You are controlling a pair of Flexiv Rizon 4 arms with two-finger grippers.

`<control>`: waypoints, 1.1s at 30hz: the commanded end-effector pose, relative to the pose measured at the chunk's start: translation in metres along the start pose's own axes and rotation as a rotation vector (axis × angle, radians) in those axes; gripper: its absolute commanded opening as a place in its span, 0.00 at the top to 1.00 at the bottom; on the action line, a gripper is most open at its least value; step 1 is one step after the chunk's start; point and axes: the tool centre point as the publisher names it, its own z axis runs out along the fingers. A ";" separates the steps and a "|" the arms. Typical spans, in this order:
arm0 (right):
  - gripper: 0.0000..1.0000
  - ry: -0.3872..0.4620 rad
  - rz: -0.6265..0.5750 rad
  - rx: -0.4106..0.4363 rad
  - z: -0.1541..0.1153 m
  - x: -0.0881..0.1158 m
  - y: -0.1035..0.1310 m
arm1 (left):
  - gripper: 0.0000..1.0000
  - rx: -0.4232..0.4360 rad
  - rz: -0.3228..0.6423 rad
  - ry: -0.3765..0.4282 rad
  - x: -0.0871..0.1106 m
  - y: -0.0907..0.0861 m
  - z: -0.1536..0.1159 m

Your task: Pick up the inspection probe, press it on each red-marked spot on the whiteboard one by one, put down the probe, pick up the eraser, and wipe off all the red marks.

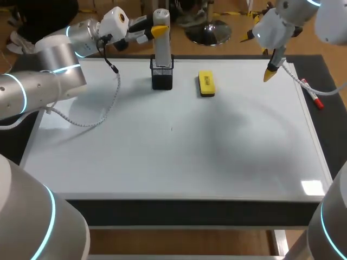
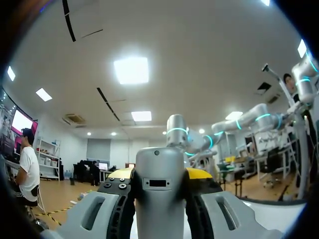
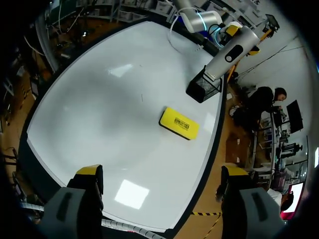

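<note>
The grey inspection probe stands upright in a black mesh holder at the back of the whiteboard. My left gripper is shut on the probe's upper end; in the left wrist view the probe fills the space between the fingers. A yellow eraser lies to the right of the holder. My right gripper hangs open over the board's back right, holding nothing. From the right wrist view I see the eraser, the holder and the probe ahead of the open right gripper. No red marks show on the board.
A red-capped marker lies on the dark mat just past the whiteboard's right edge. A white cable from my left arm trails over the board's left part. One tiny dark speck sits near the board's middle.
</note>
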 end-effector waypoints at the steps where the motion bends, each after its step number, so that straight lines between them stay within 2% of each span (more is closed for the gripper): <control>1: 0.00 0.004 -0.001 0.004 -0.001 0.000 0.000 | 1.00 0.009 0.001 0.004 -0.003 0.004 -0.003; 33: 0.00 0.004 -0.001 0.004 -0.001 0.000 0.000 | 1.00 0.016 -0.020 0.007 -0.004 0.037 -0.018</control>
